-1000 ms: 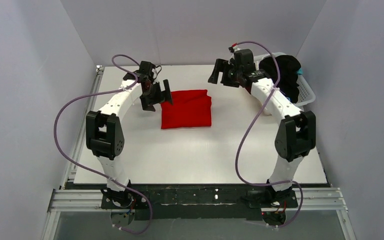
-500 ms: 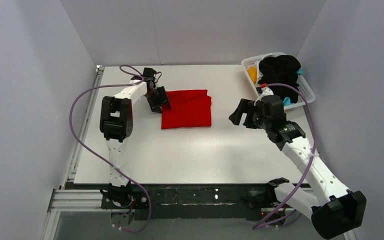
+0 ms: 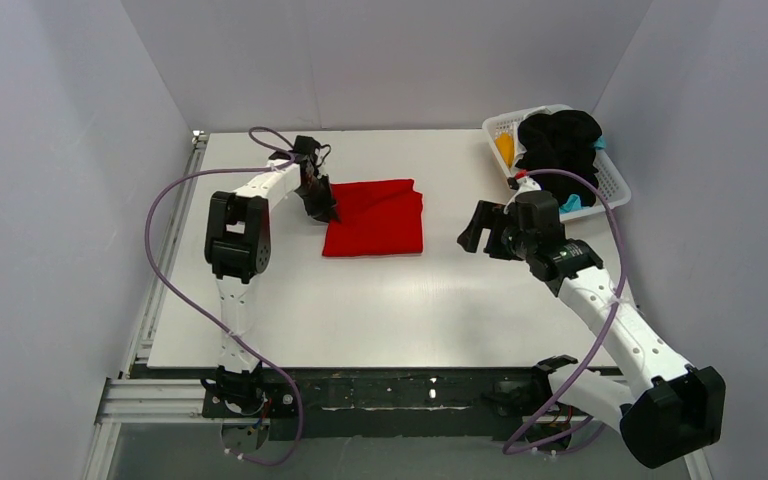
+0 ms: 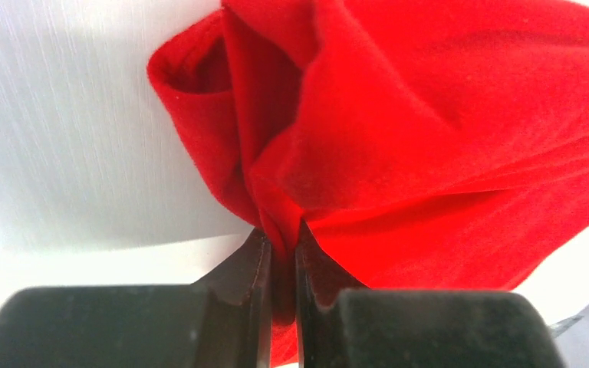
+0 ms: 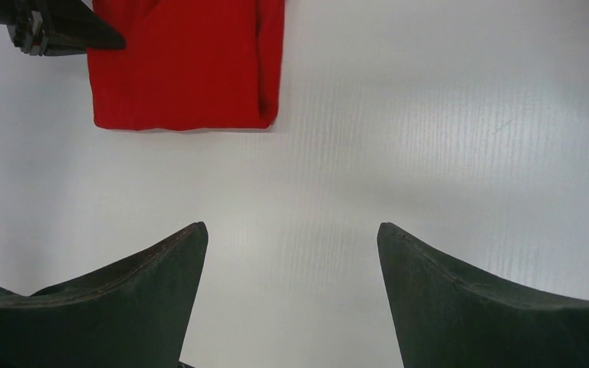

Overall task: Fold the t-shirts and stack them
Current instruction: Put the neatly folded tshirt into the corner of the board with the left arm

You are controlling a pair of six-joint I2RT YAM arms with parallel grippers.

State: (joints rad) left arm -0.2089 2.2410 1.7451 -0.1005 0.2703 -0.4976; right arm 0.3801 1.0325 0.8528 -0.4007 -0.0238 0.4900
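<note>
Right now my left gripper point(image 4: 282, 247) has its jaws pinched tight on the red t-shirt point(image 3: 380, 222), with a bunched ridge of cloth squeezed between them at the shirt's left edge, near the back corner. The shirt lies as a folded block on the worktop point(image 3: 410, 300), left of centre and toward the back. My right gripper point(image 5: 291, 238) hangs over bare worktop to the shirt's right, well apart from it, jaws spread wide with nothing in them. At the back right, the white basket point(image 3: 612, 185) holds the black t-shirt point(image 3: 560, 140), with slivers of an orange-yellow t-shirt point(image 3: 504, 148) and a teal t-shirt point(image 3: 571, 203) showing beside it.

I judge the red cloth to be light, limp and not slippery. It won't resist the pinch, but held by one corner its layers will likely sag and the fold could open. I'd rather slide it low across the worktop or hold one edge at both corners.
</note>
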